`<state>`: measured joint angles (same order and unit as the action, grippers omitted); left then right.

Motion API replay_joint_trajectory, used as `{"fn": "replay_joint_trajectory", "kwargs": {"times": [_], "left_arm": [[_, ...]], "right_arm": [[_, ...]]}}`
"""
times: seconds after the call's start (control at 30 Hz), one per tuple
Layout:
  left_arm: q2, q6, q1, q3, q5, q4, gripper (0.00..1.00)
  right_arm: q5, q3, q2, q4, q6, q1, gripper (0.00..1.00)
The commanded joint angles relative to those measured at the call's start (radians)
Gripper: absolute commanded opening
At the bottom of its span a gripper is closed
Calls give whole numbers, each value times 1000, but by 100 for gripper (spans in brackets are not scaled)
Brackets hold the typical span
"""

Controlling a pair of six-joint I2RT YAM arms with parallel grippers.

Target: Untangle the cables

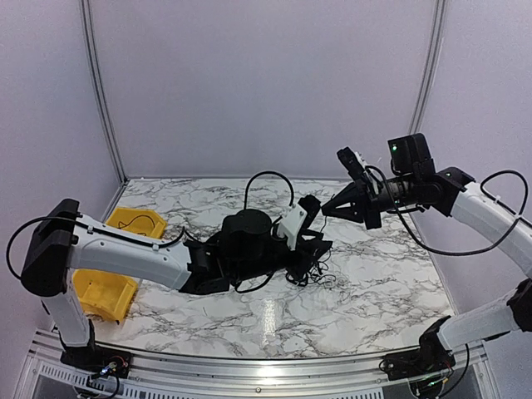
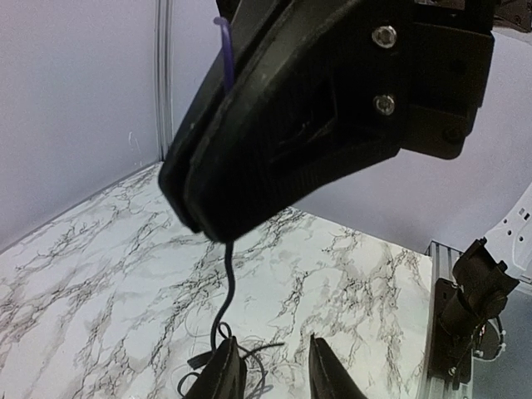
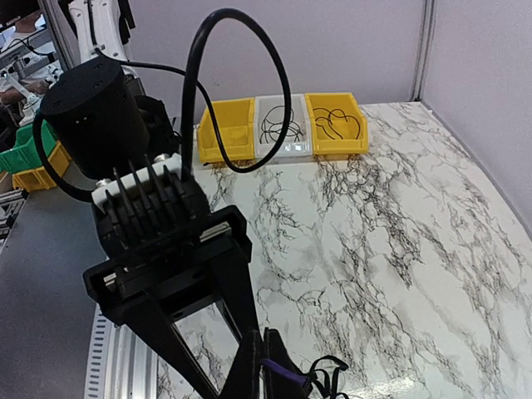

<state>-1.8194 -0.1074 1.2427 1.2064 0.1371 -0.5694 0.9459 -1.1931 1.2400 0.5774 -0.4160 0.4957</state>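
The cables (image 1: 304, 269) hang as a small black clump above the marble table, right of centre. My right gripper (image 1: 327, 209) hangs above it, shut on one thin black cable with a purple end; that strand (image 2: 227, 287) drops from its closed fingers down to the clump. The right wrist view shows the purple end (image 3: 284, 380) pinched between the shut fingers, with loops (image 3: 331, 372) beside them. My left gripper (image 2: 274, 372) is open and low over the clump, empty, its left finger (image 2: 223, 371) right beside the strand. In the top view the left gripper (image 1: 315, 247) sits just under the right one.
Three bins stand at the table's far-left edge in the right wrist view: yellow (image 3: 223, 131), clear (image 3: 283, 143) and yellow (image 3: 336, 137), two with cable loops inside. The top view shows the yellow bins (image 1: 125, 222) by the left arm. A thick black arm cable (image 1: 268, 176) arches above the left wrist.
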Motion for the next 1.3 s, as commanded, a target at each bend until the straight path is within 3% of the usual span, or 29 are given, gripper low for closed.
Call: {"fn": "replay_joint_trajectory", "kwargs": {"times": [0.0,0.27,0.43,0.5,0.57,0.73,0.83,0.87,0.97,1.03,1.17,1.27], "left_arm": [[-41,20,-6,67,35,-55,27],[-63,18,-20,74,12,-74,0],[9,-107,-20,-101,117,-250,0],[44,-169,-20,-193,175,-323,0],[57,-214,-22,-238,196,-353,0],[70,-273,-22,-300,243,-368,0],[88,-336,-21,-349,258,-367,0],[95,-358,-21,-370,255,-366,3],[117,-445,-21,-449,260,-346,25],[143,-536,-22,-478,293,-277,34],[186,-643,-19,-536,222,-193,44],[202,-661,-12,-550,111,-90,45]], "right_arm": [[33,-2,-34,-12,13,10,0],[13,27,-45,-37,5,10,1],[-160,194,-96,-198,-37,6,56],[-170,306,-111,-276,-59,8,69],[-168,361,-94,-324,-73,11,74],[-173,392,27,-374,-102,16,73],[-168,364,112,-340,-124,19,64],[-168,350,129,-309,-145,20,61],[-199,346,138,-264,-186,20,52],[-235,369,122,-277,-196,20,50],[-257,393,106,-274,-233,22,53],[-279,389,116,-251,-270,42,56]]}}
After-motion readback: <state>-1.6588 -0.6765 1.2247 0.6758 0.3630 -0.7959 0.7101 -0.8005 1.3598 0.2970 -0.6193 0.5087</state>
